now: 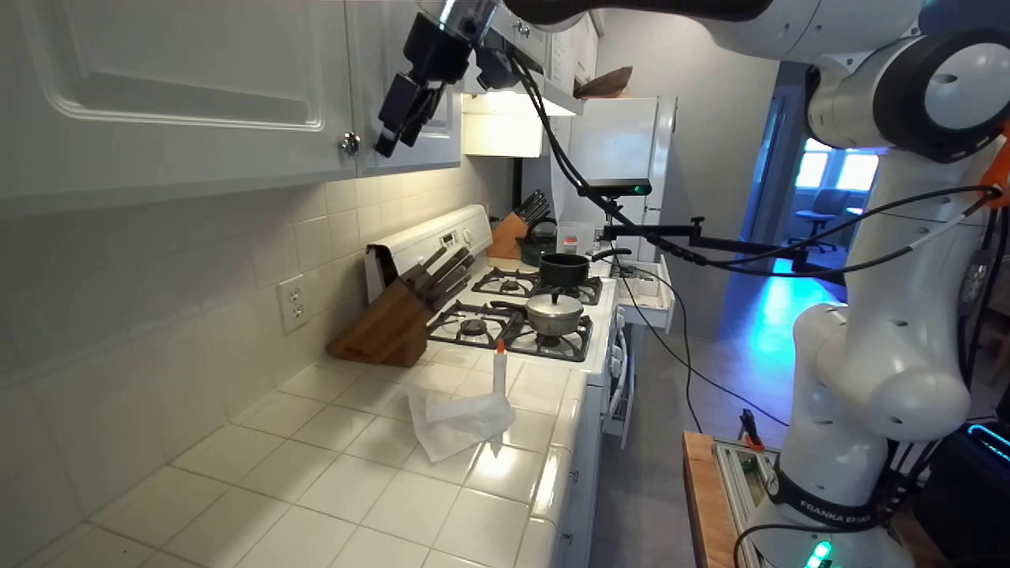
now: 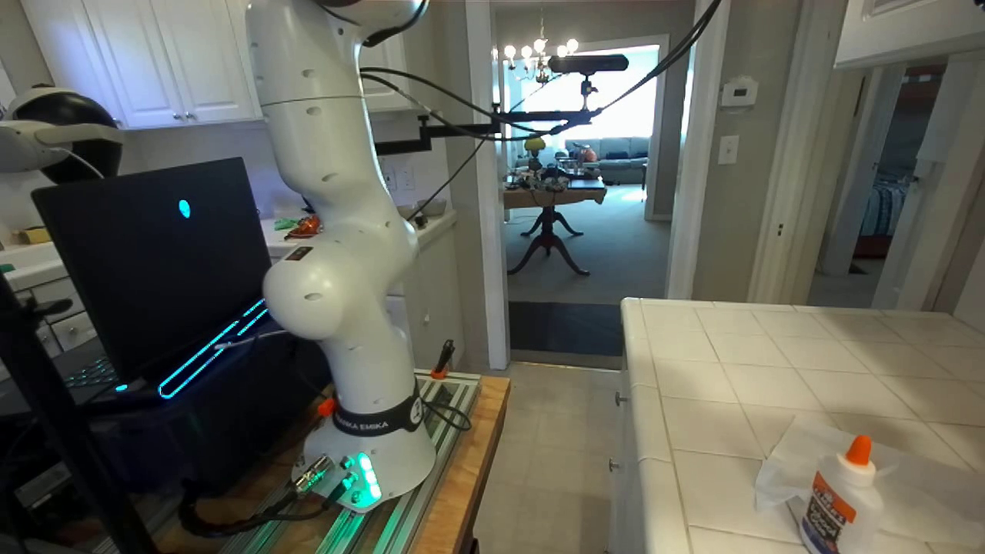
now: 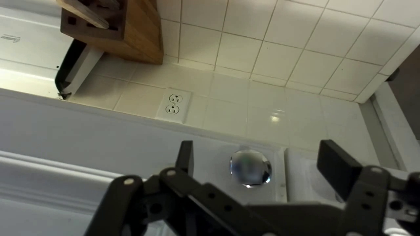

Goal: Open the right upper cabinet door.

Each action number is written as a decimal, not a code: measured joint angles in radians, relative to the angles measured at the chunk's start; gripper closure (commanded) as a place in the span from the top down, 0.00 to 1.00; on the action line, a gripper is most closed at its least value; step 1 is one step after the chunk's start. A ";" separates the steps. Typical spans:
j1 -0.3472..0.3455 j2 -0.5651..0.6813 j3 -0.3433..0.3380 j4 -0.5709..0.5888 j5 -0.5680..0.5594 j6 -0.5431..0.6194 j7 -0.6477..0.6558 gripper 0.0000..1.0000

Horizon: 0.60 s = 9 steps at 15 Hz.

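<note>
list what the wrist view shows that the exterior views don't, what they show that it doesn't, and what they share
Only the wrist view: the round knob of the right upper cabinet door, seen between the open fingers of the gripper.

Only the exterior views: the white arm, a glue bottle, a lidded pan and a laptop.

Shared by the wrist view and an exterior view: that door, the gripper, a wall outlet and a knife block near it. The tiled counter shows in all three.
</note>
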<state>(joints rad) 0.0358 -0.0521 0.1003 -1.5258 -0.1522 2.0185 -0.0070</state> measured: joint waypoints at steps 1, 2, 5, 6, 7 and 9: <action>0.000 0.003 0.000 0.000 0.000 0.000 -0.001 0.60; 0.000 0.005 0.000 0.000 0.000 0.001 -0.001 0.51; 0.000 0.008 0.000 0.000 0.000 0.011 -0.001 0.31; 0.000 0.009 0.000 0.000 0.000 0.017 -0.001 0.24; 0.000 0.009 0.000 0.000 0.000 0.022 -0.001 0.16; 0.000 0.009 -0.003 0.000 0.001 0.024 -0.002 0.09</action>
<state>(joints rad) 0.0358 -0.0435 0.0968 -1.5258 -0.1516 2.0423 -0.0089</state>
